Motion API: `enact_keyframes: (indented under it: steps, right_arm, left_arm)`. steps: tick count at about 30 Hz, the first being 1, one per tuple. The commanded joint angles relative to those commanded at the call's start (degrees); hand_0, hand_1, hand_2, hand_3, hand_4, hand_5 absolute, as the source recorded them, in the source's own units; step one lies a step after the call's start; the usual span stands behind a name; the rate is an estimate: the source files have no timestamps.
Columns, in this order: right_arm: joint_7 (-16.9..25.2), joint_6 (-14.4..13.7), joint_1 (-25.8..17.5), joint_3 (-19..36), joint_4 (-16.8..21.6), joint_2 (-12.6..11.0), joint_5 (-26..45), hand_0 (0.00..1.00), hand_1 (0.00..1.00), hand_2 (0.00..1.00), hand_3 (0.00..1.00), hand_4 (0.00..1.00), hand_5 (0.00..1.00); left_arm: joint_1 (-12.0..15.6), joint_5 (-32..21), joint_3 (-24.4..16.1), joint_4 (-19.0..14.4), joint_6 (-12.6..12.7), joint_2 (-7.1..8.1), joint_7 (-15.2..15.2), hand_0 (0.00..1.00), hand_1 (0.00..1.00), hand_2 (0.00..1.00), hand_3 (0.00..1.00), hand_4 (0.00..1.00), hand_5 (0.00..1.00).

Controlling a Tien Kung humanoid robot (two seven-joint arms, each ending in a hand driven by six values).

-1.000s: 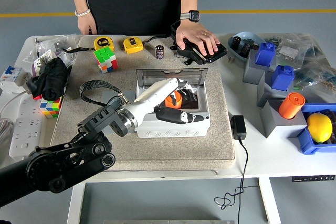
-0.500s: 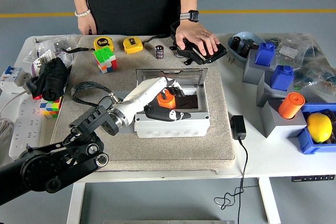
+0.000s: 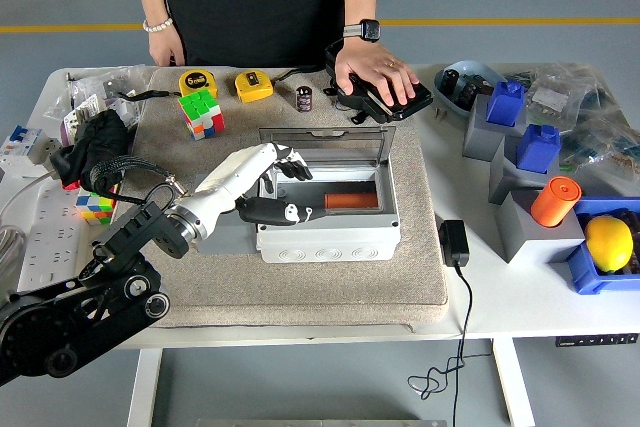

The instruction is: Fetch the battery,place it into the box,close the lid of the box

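An orange battery (image 3: 350, 201) lies flat inside the white box (image 3: 330, 238) in the middle of the beige mat. The box's clear lid (image 3: 326, 147) stands up along its back edge. My left hand (image 3: 293, 191) hovers over the box's left end with its fingers (image 3: 291, 169) spread and nothing held; the battery is just to its right, apart from it. A person stands at the far side, one hand resting on a black device (image 3: 385, 93), the other hanging at the table's back left.
A small dark cylinder cell (image 3: 304, 98), two yellow tape measures (image 3: 254, 85) and a Rubik's cube (image 3: 201, 112) sit behind the box. A black adapter (image 3: 454, 242) lies to its right. Grey and blue bins, an orange cylinder (image 3: 555, 200) and a lemon (image 3: 608, 242) crowd the right side.
My left hand has let go of the orange battery and drawn back to the left end of the box. The battery now lies flat on the box floor.
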Motion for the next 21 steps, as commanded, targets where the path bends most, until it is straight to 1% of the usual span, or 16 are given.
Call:
enact_keyframes:
  steps: [1, 4, 5, 6, 10, 11, 14, 16, 17, 21]
  right_arm:
    - [0.01, 0.0, 0.02, 0.01, 0.01, 0.0, -0.02, 0.605, 0.626, 0.606, 0.546, 0.927, 0.459]
    - [0.01, 0.01, 0.05, 0.18, 0.07, 0.04, -0.11, 0.605, 0.626, 0.606, 0.546, 0.927, 0.459]
    - [0.0, 0.03, 0.06, 0.21, 0.08, 0.03, -0.14, 0.605, 0.626, 0.606, 0.546, 0.927, 0.458]
    - [0.0, 0.02, 0.05, 0.25, 0.09, 0.02, -0.15, 0.605, 0.626, 0.606, 0.546, 0.927, 0.458]
    - [0.0, 0.03, 0.01, 0.25, 0.07, -0.04, -0.14, 0.605, 0.626, 0.606, 0.546, 0.927, 0.458]
    - [0.01, 0.03, -0.01, 0.21, 0.06, -0.06, -0.12, 0.605, 0.627, 0.605, 0.546, 0.927, 0.458]
    - [0.01, 0.05, 0.0, 0.11, 0.1, -0.04, -0.07, 0.605, 0.627, 0.605, 0.546, 0.927, 0.458]
    - [0.0, 0.06, 0.02, 0.06, 0.14, -0.01, -0.05, 0.605, 0.627, 0.605, 0.546, 0.927, 0.458]
    - [0.0, 0.06, 0.03, 0.02, 0.17, 0.0, -0.05, 0.605, 0.626, 0.607, 0.546, 0.927, 0.458]
    - [0.0, 0.06, 0.07, -0.16, 0.24, -0.01, 0.04, 0.605, 0.626, 0.607, 0.546, 0.927, 0.458]
  left_arm:
    - [0.1, -0.15, -0.27, -0.2, 0.1, 0.03, -0.18, 0.278, 0.564, 0.575, 0.533, 0.989, 0.474]
    - [0.61, -2.14, -2.22, -1.83, 1.03, 0.1, -2.06, 0.278, 0.564, 0.575, 0.533, 0.989, 0.474]
    - [0.67, -3.09, -2.77, -2.39, 1.31, 0.14, -2.69, 0.286, 0.538, 0.564, 0.525, 0.988, 0.475]
    - [0.64, -3.81, -3.25, -2.92, 1.74, 0.2, -3.43, 0.286, 0.538, 0.564, 0.525, 0.988, 0.475]
    - [0.19, -6.02, -4.98, -4.89, 3.6, 0.19, -6.02, 0.286, 0.538, 0.564, 0.525, 0.988, 0.475]
    - [-0.07, -6.45, -5.66, -5.47, 4.21, 0.04, -6.76, 0.302, 0.537, 0.559, 0.524, 0.987, 0.474]
    - [-0.95, -6.81, -6.76, -6.13, 5.03, -0.54, -7.57, 0.302, 0.537, 0.559, 0.524, 0.987, 0.474]
    - [-1.68, -6.76, -7.06, -6.1, 5.39, -0.99, -7.75, 0.302, 0.537, 0.559, 0.524, 0.987, 0.474]
    - [-2.43, -6.33, -7.08, -5.65, 5.52, -1.49, -7.6, 0.404, 0.584, 0.578, 0.538, 0.989, 0.477]
    - [-4.99, -3.13, -6.28, -3.24, 4.38, -2.96, -5.41, 0.404, 0.584, 0.578, 0.538, 0.989, 0.477]
